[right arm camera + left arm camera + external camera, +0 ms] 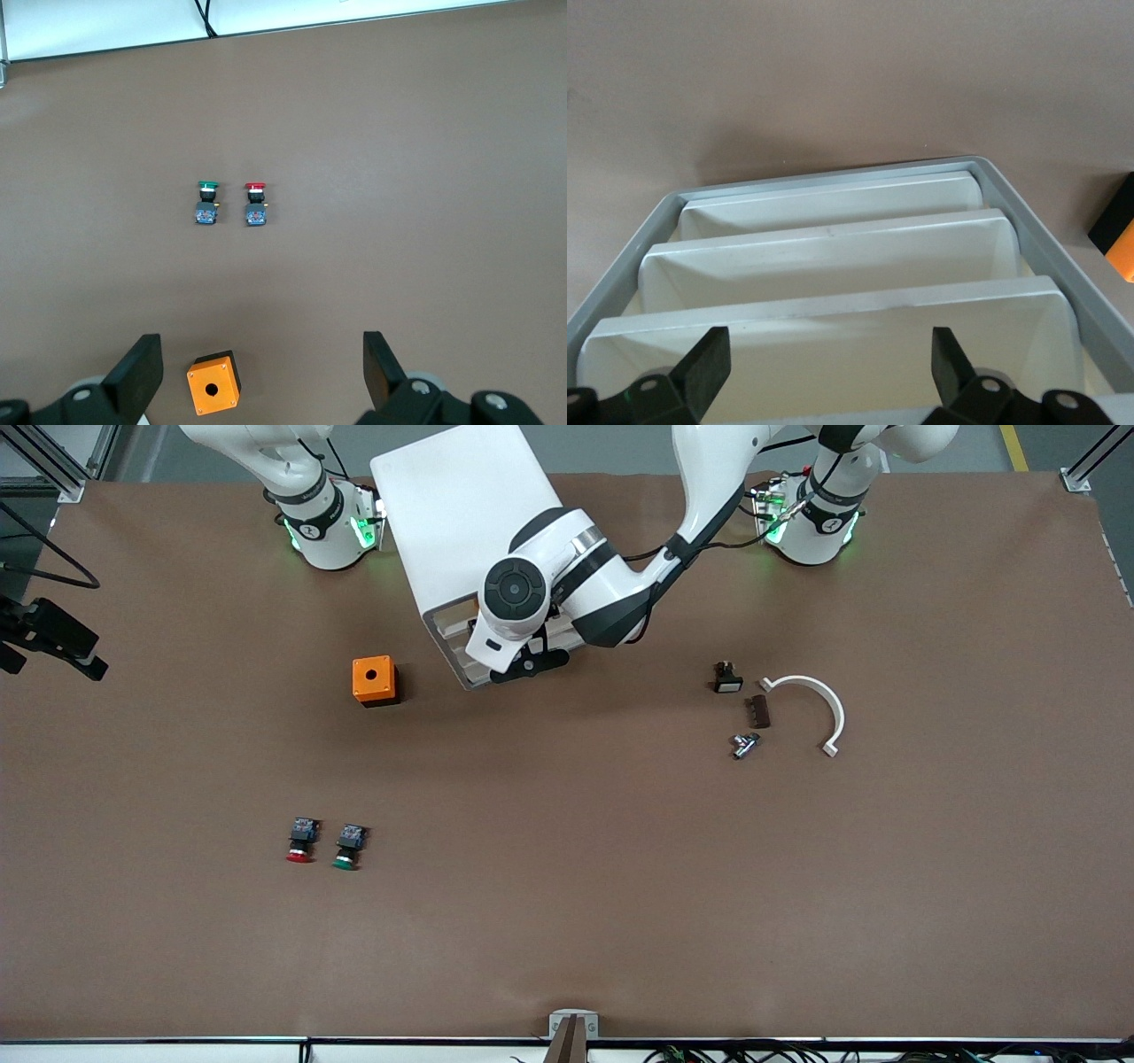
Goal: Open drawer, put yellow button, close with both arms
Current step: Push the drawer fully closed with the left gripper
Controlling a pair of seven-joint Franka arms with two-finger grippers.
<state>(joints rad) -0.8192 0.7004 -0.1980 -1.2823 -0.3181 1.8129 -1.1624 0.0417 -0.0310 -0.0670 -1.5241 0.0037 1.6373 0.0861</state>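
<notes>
The brown surface carries a white cabinet between the two arm bases. The left arm reaches to the cabinet's front, its left gripper with fingers apart at the drawer; the left wrist view shows the stacked drawer fronts. The right gripper, fingers apart, hangs over the orange box, seen in its wrist view. The red button and green button lie side by side nearer the front camera. The yellow button appears in no view.
</notes>
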